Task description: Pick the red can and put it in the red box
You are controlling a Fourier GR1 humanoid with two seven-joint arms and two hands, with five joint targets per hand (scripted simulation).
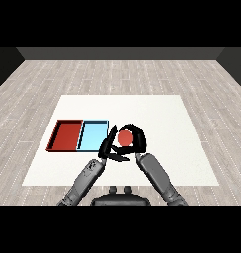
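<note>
Nearest, two grey forearms come in from the lower corners, the left forearm (83, 182) rising toward the middle and the right forearm (159, 178) slanting up and to the left. Each ends in one black hand, so there are two hands in all.

The right hand (137, 139) is curled round the one red can (125, 138): its fingers arch over the can's far side and down its right, and only the can's round red face shows between them. The can sits over the white table (162, 113), just right of the trays and outside both of them; whether it stands on the table or is lifted off it cannot be told.

The left hand (107, 146) is just left of the can, at the near right corner of the light blue tray. Its fingers stretch out fairly straight, up and to the right, and they close on nothing. Whether they touch the can or the right hand cannot be told.

Farther and to the left lie two trays, side by side and touching: one light blue tray (93, 135) on the right, nearer the can, and one red tray (66, 134) on the left. Nothing is seen inside either.

Beyond the table's far edge a grey plank floor (117, 74) runs to a dark wall.
</note>
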